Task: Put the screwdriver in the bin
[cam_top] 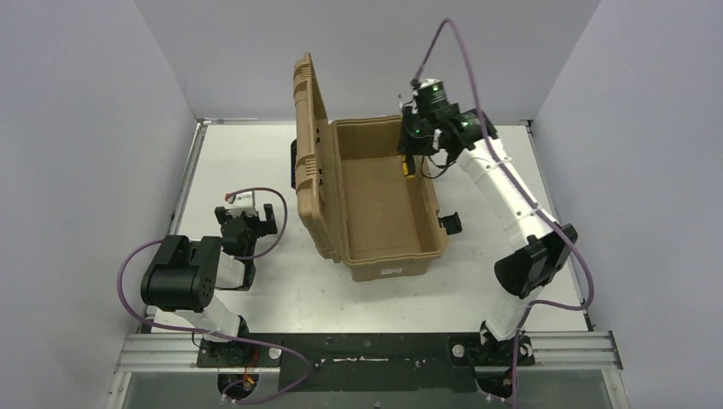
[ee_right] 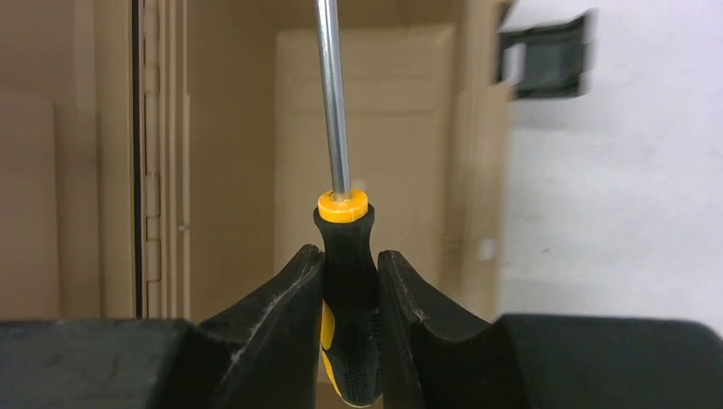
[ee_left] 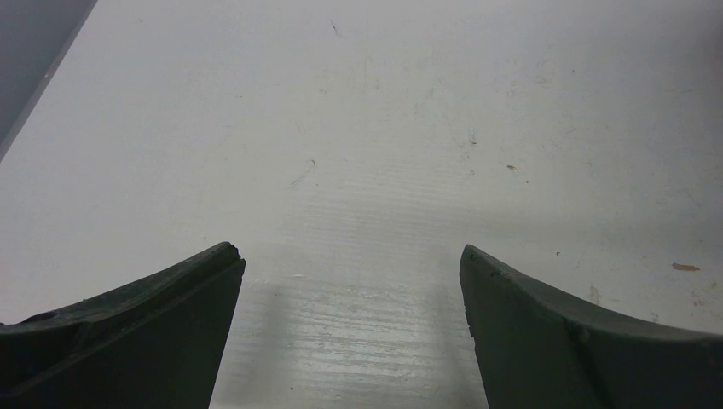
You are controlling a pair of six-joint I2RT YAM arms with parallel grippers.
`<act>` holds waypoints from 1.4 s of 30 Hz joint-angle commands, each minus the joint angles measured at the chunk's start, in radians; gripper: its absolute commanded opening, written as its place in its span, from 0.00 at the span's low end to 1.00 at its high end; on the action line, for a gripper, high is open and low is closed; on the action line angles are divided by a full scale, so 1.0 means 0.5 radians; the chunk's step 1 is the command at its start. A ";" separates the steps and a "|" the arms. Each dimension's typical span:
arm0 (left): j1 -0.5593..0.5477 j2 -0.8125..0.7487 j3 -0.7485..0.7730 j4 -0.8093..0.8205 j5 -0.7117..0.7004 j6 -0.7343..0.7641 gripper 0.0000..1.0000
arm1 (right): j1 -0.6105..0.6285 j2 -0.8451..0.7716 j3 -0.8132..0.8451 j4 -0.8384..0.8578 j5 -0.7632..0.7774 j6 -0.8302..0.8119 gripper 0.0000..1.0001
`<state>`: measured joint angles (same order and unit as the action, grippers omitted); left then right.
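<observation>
The bin (cam_top: pixel 430 243) is a large tan hard case standing open at the table's middle, its ribbed lid (cam_top: pixel 309 153) raised on the left. My right gripper (cam_top: pixel 410 158) hangs over the bin's far right corner and is shut on the screwdriver (cam_top: pixel 407 164). In the right wrist view the fingers (ee_right: pixel 290 298) clamp the black and yellow handle (ee_right: pixel 348 281), and the silver shaft (ee_right: pixel 332 94) points away over the bin's inside (ee_right: pixel 367 119). My left gripper (cam_top: pixel 247 215) is open and empty over bare table (ee_left: pixel 358 153) left of the bin.
A black latch (cam_top: pixel 450 222) hangs on the bin's right side, seen also in the right wrist view (ee_right: pixel 546 55). White walls close the table on the left, far and right sides. A metal rail (cam_top: pixel 358 349) runs along the near edge.
</observation>
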<state>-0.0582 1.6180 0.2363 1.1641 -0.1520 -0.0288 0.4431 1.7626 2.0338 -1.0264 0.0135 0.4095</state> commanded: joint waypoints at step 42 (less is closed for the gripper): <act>-0.006 -0.007 0.031 0.111 0.012 0.007 0.97 | 0.351 0.701 -0.537 0.519 0.088 0.263 0.60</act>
<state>-0.0582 1.6180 0.2363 1.1641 -0.1516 -0.0288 0.6170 2.1395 1.6691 -0.7361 0.0296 0.5430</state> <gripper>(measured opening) 0.971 0.583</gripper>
